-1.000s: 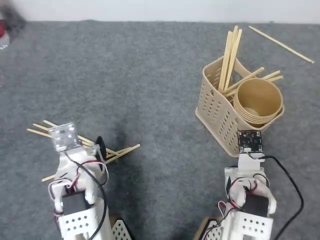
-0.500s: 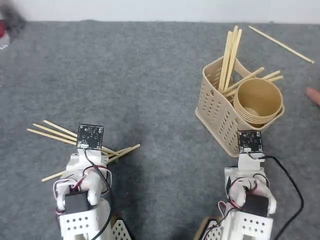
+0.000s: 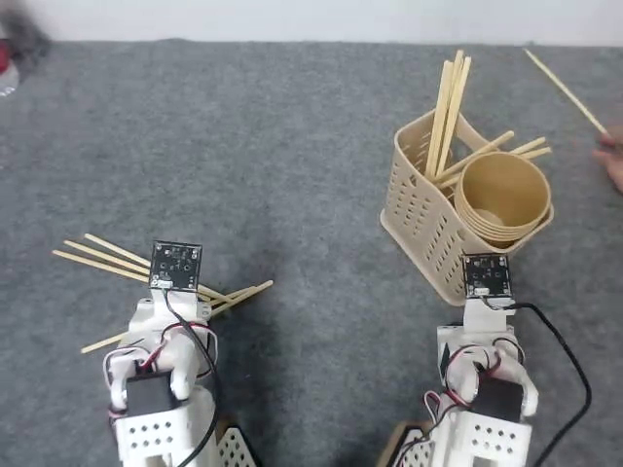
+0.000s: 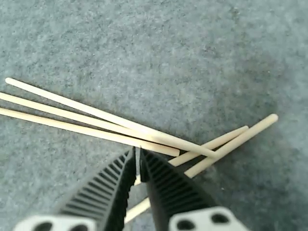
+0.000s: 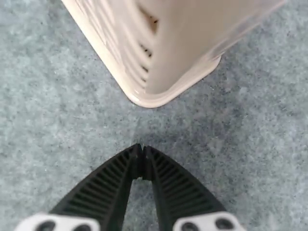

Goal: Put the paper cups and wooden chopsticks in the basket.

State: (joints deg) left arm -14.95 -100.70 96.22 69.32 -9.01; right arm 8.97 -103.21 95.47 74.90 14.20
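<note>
Carpet (image 3: 292, 146), grey, meets white wall (image 3: 292, 19) at twelve; basket (image 3: 419, 209) at two o'clock, chopsticks (image 4: 144, 136) at eight; left gripper (image 4: 139, 159), right gripper (image 5: 142, 161) clenched empty.

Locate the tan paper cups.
High view, right side: the stacked tan paper cups sit inside the beige slotted plastic basket, beside leaning wooden chopsticks.

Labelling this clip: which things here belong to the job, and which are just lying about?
Job: basket; stacked paper cups inside it; chopsticks standing in it; loose chopsticks by the left arm; single chopstick at far right.
Lying about: blurred red object at far-left edge; grey carpet.
</note>
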